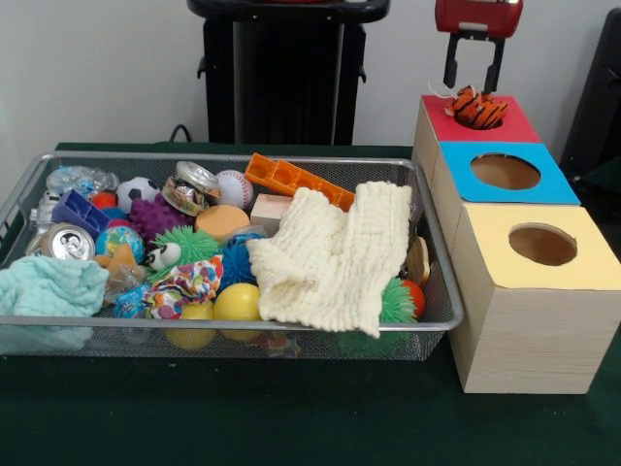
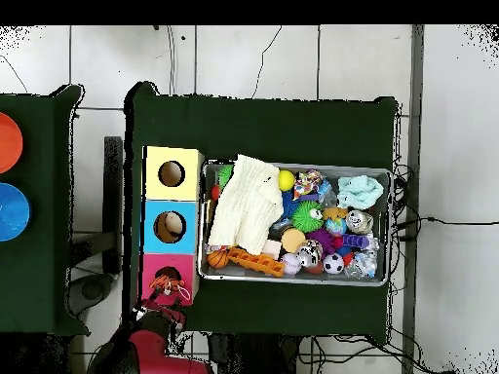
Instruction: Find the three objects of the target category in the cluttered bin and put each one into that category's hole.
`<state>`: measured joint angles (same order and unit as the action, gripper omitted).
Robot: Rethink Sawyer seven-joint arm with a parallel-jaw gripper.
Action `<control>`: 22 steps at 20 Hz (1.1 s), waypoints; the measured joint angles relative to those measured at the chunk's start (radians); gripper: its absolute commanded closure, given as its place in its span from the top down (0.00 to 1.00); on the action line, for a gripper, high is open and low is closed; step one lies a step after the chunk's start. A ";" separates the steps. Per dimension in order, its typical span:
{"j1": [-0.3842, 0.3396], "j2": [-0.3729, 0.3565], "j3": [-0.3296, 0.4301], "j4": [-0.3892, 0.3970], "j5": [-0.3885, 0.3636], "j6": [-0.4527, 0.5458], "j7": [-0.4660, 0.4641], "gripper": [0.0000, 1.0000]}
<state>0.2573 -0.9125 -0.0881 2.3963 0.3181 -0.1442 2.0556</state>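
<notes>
An orange tiger toy point(image 1: 478, 109) with black stripes sits in the round hole of the red-panelled box point(image 1: 514, 128). It also shows in the overhead view point(image 2: 171, 287) on the red box point(image 2: 154, 273). My gripper point(image 1: 473, 83) hangs just above the tiger with its fingers apart, holding nothing. In the overhead view the gripper point(image 2: 161, 314) is at the red box's bottom edge. The wire mesh bin point(image 1: 233, 320) lies to the left of the boxes, full of clutter, and shows in the overhead view point(image 2: 297, 164) too. A small black-and-white toy with eyes point(image 1: 163, 255) lies among the balls.
A blue-panelled box point(image 1: 553, 184) and a yellow-panelled box point(image 1: 592, 262) stand in a row with the red one. The bin holds a cream cloth point(image 1: 330, 257), a teal cloth point(image 1: 49, 286), an orange block point(image 1: 296, 182), a can point(image 1: 66, 243), and spiky balls point(image 1: 189, 243).
</notes>
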 measured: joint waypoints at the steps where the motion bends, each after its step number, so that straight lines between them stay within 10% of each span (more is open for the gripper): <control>1: 0.001 0.007 0.000 0.000 0.000 -0.001 0.000 1.00; 22: 0.086 0.096 -0.053 0.009 -0.031 -0.171 0.000 1.00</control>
<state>0.3436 -0.8168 -0.1414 2.4048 0.2868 -0.3149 2.0556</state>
